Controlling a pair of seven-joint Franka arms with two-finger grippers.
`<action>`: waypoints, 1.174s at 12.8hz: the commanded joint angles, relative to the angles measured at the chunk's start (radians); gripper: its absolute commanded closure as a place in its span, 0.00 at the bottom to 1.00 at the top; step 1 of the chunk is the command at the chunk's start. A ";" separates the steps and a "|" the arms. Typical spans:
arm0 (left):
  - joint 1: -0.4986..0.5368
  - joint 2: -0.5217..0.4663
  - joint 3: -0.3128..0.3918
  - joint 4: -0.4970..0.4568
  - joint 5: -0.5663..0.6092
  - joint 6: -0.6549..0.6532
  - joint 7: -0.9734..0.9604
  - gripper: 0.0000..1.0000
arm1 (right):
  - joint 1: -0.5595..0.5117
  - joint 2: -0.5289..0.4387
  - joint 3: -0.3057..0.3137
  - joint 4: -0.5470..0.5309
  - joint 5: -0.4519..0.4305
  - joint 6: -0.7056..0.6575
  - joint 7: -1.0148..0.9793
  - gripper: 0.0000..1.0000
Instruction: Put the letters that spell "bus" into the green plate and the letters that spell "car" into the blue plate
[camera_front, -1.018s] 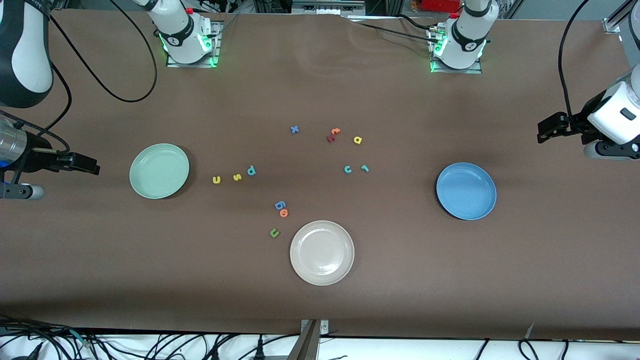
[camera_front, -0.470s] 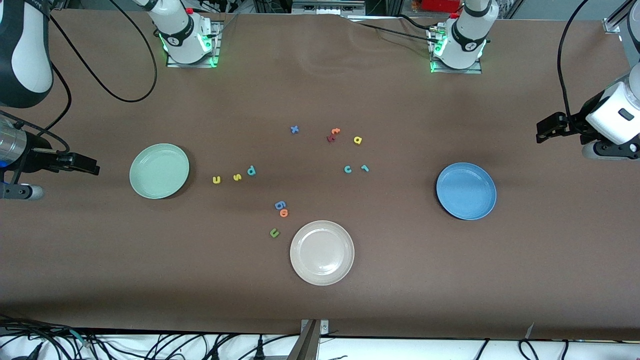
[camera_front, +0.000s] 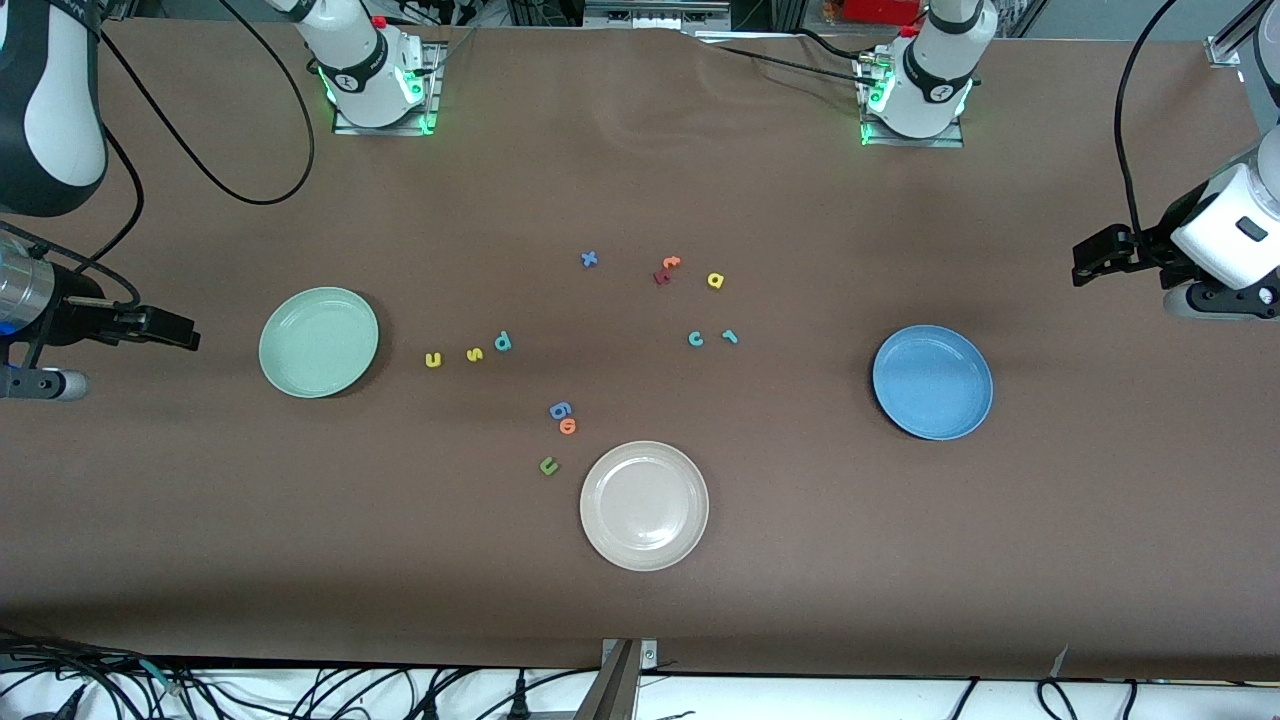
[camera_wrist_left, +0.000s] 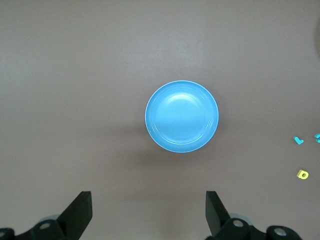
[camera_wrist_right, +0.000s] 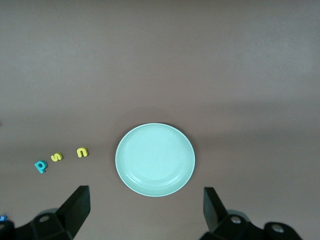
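Nothing Picked Yet, Both Tools Hang Wide at the Counter's Ends

Right now your left tool (camera_front: 1092, 258) hangs with its fingers spread and empty at the left arm's end of the counter (camera_front: 640, 610), up in the air near the blue plate (camera_front: 932, 382). In the last second it has hardly moved. Your right tool (camera_front: 172, 328) has not stirred; it hangs spread and empty at the right arm's end, just outside the green plate (camera_front: 318, 342). No letter has shifted, so I judge the task as not started: both plates are bare.

Look outward from the right tool and you find the "bus" letters in a short row beside the green plate, toward the middle: yellow "u" (camera_front: 433, 360), yellow "s" (camera_front: 474, 354), teal "b" (camera_front: 502, 342), each apart from the next. The "car" letters lie farther toward the left arm's end: teal "c" (camera_front: 695, 339) and teal "r" (camera_front: 729, 337) side by side, yellow "a" (camera_front: 715, 280) farther from the front camera.

You have bare counter between each plate and its letters. Watch the orange and dark red letters (camera_front: 666, 269) near the "a", and keep off the cream plate (camera_front: 644, 505), the blue "g" (camera_front: 560, 410) and the olive "u" (camera_front: 548, 465).
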 joint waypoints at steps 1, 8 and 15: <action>-0.002 -0.003 0.002 -0.002 -0.020 -0.004 -0.008 0.00 | 0.011 0.006 0.009 -0.008 0.008 0.012 0.010 0.00; -0.002 -0.002 0.002 -0.002 -0.020 -0.004 -0.008 0.00 | 0.063 0.004 0.011 -0.006 0.009 0.041 0.006 0.00; -0.002 -0.002 0.002 -0.002 -0.020 -0.004 -0.008 0.00 | 0.128 0.047 0.016 -0.008 0.019 0.053 0.142 0.01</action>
